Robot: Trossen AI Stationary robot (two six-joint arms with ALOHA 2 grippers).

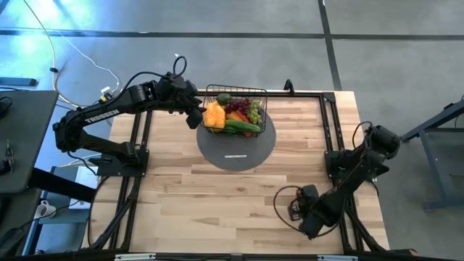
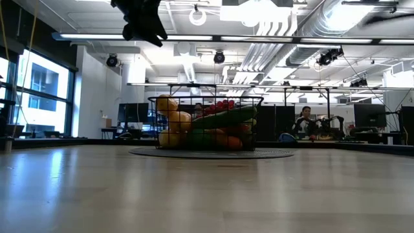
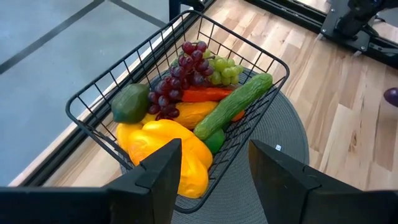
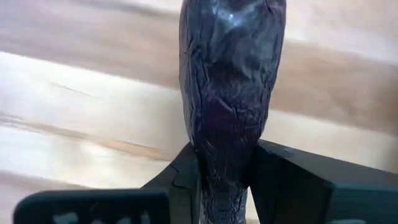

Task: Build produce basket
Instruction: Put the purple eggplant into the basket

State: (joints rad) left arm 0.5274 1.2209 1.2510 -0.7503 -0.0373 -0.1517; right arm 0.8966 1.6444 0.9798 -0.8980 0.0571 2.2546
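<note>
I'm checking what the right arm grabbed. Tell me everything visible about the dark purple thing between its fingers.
The dark purple eggplant is a long, glossy piece with a wrinkled, crinkly skin, wider at the far end and narrowing toward the fingers. The right gripper is shut on its narrow end, one dark finger pressing each side. It points away from the wrist over the light wooden table. Whether it touches the wood cannot be told.

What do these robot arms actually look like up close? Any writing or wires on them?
Both are dark, slim, jointed arms. The left arm carries white lettering along one segment, and a black cable loops near its wrist. The right arm shows a similar cable loop. The left gripper has two flat, black, blocky fingers.
</note>
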